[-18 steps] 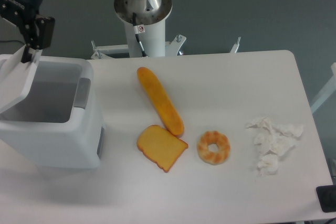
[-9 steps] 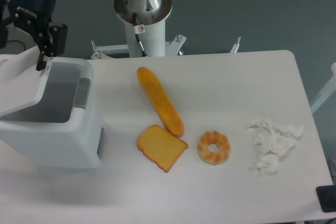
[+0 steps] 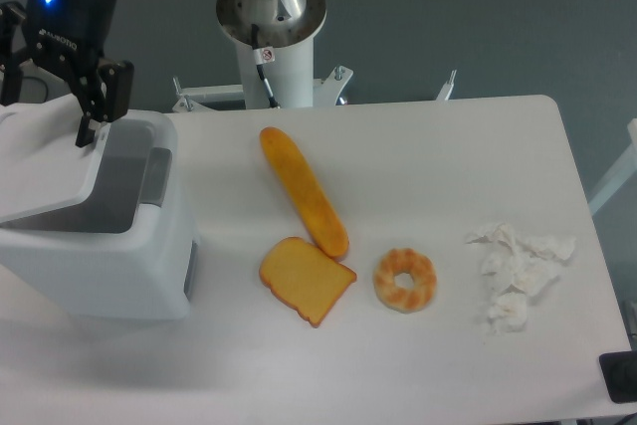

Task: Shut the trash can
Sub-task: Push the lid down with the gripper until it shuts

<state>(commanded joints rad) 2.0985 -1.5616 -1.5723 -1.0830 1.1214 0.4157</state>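
Gripper (image 3: 50,111) splayed open, one finger (image 3: 88,129) over the half-raised lid (image 3: 45,161); trash can (image 3: 109,256) opening lies right of it.

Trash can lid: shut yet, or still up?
Partly open. The lid slants over the trash can, with a gap showing the bin's inside on its right. The gripper is at the lid's rear edge.

Half-lowered lid (image 3: 45,166) under pincer (image 3: 50,97), baguette (image 3: 304,191) well right

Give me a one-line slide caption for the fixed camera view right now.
End effector at the partly lowered lid of the white trash can; baguette, toast, donut and crumpled tissue lie alongside.
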